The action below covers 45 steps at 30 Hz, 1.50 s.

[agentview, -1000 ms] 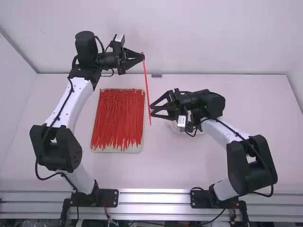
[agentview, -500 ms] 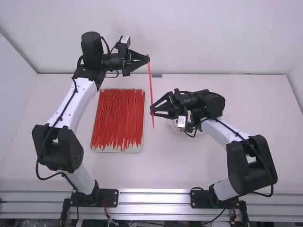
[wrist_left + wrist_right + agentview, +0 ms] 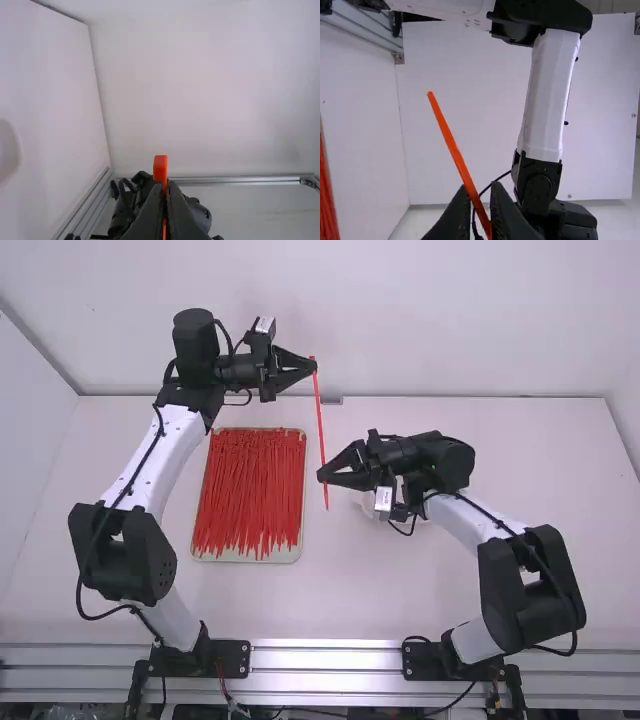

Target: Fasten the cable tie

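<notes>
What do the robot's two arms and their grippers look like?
Both the left arm and the right arm have rounded white links joined by bulky black cylindrical joints. Thin black cables loop along them. The left gripper and the right gripper are black, each with two fingers that taper to a point. Each wrist carries a small white camera box.

White links [image 3: 150,462]; black joints [image 3: 195,335]; loose black cables [image 3: 406,524]

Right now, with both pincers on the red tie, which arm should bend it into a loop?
Right, probably: the right pincer grips the cable tie near its free lower tip, while the left pincer anchors the top end.
</notes>
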Each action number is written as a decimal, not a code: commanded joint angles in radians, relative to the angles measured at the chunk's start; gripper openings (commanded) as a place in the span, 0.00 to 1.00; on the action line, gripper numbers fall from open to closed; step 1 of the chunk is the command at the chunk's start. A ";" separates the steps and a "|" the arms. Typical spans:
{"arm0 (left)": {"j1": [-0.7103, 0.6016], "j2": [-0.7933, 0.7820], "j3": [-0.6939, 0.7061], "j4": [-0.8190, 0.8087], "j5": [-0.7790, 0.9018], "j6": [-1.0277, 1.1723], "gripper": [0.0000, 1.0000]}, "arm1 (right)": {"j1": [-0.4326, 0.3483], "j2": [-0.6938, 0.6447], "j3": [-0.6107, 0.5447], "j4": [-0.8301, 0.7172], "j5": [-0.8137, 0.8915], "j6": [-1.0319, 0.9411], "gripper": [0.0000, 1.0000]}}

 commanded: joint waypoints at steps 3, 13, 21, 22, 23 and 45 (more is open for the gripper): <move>0.003 0.000 -0.006 0.004 0.011 0.016 0.02 | 0.000 -0.026 -0.012 0.005 -0.002 -0.009 0.00; 0.003 0.000 -0.006 0.004 0.003 0.023 0.02 | 0.000 -0.026 -0.011 0.002 0.002 -0.019 0.00; 0.003 0.000 -0.006 0.004 0.000 0.023 0.02 | -0.015 -0.026 -0.011 0.002 0.018 -0.020 0.00; 0.004 0.000 -0.006 0.004 0.000 0.023 0.02 | -0.013 -0.026 -0.011 0.003 0.018 -0.020 0.00; 0.003 0.000 -0.006 0.004 0.000 0.023 0.02 | -0.013 -0.026 -0.011 0.002 0.018 -0.024 0.00; 0.003 0.000 -0.006 0.004 0.013 0.050 0.02 | -0.017 -0.026 -0.011 -0.006 0.044 0.005 0.00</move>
